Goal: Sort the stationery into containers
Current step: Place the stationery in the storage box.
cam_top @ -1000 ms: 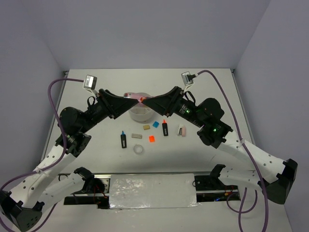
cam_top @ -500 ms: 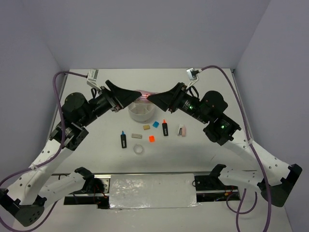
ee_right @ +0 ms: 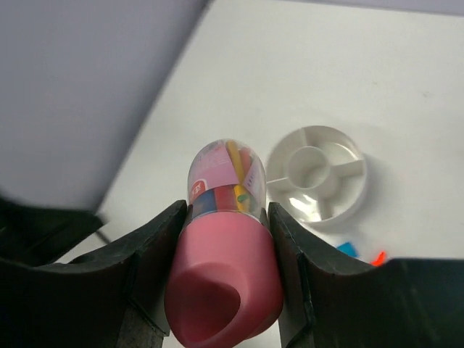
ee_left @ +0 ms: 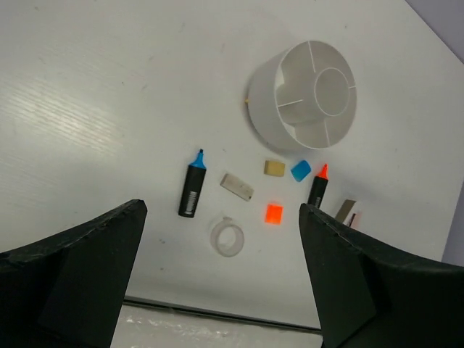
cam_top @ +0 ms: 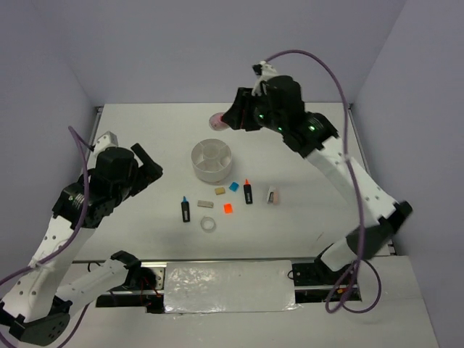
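My right gripper [cam_top: 228, 119] is shut on the pink clear tube [cam_top: 217, 121], held high beyond the round white tub [cam_top: 212, 168]. In the right wrist view the fingers [ee_right: 161, 239] clamp the tube [ee_right: 228, 254] by its pink end, with the tub [ee_right: 319, 204] below. My left gripper [cam_top: 148, 162] is open and empty, left of the tub. On the table lie a blue-capped marker [cam_top: 185, 209], an orange-capped marker [cam_top: 248, 192], two tan erasers [cam_top: 205, 204], a blue square [cam_top: 233, 186], an orange square [cam_top: 228, 208] and the tape ring [cam_top: 209, 225].
A small tan and pink piece [cam_top: 272, 196] lies right of the orange-capped marker. In the left wrist view the tub [ee_left: 304, 94] has a round middle cell and outer compartments, all empty. A foil-wrapped bar [cam_top: 228, 286] runs along the near edge.
Both grippers met at the pink tube above the tub. The left one has let go and drawn back left and down. The right arm has come down and swung back with the tube.
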